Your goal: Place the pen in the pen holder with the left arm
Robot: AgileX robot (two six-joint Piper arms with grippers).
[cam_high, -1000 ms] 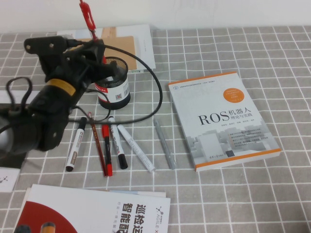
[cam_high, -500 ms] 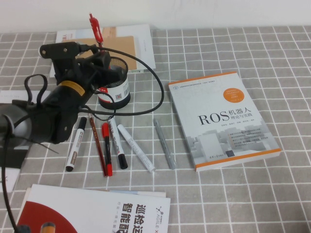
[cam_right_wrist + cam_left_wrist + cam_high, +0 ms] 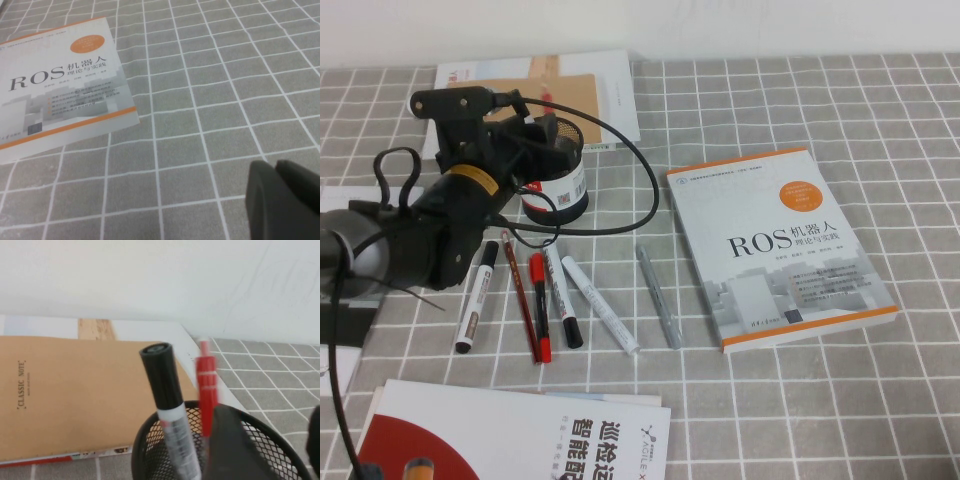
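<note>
The red pen (image 3: 206,385) stands in the black mesh pen holder (image 3: 260,437) beside a black-capped marker (image 3: 167,400); it is blurred, and no finger touches it. My left gripper (image 3: 275,445) is open over the holder's rim, one finger (image 3: 235,450) inside the cup's outline and the other at the picture's edge. In the high view the left gripper (image 3: 533,135) covers the top of the holder (image 3: 565,180), and only the pen's red top shows there. My right gripper (image 3: 276,167) is shut and empty above bare tablecloth.
A row of markers (image 3: 478,296), a red-and-black pen (image 3: 541,306), a pencil (image 3: 519,292) and a grey pen (image 3: 659,295) lie in front of the holder. The ROS book (image 3: 775,245) lies to the right, a brown notebook (image 3: 575,95) behind, a booklet (image 3: 510,440) at the front.
The red pen, held high above the holder a second ago, has gone down into the holder. The left gripper has lowered onto the holder.
</note>
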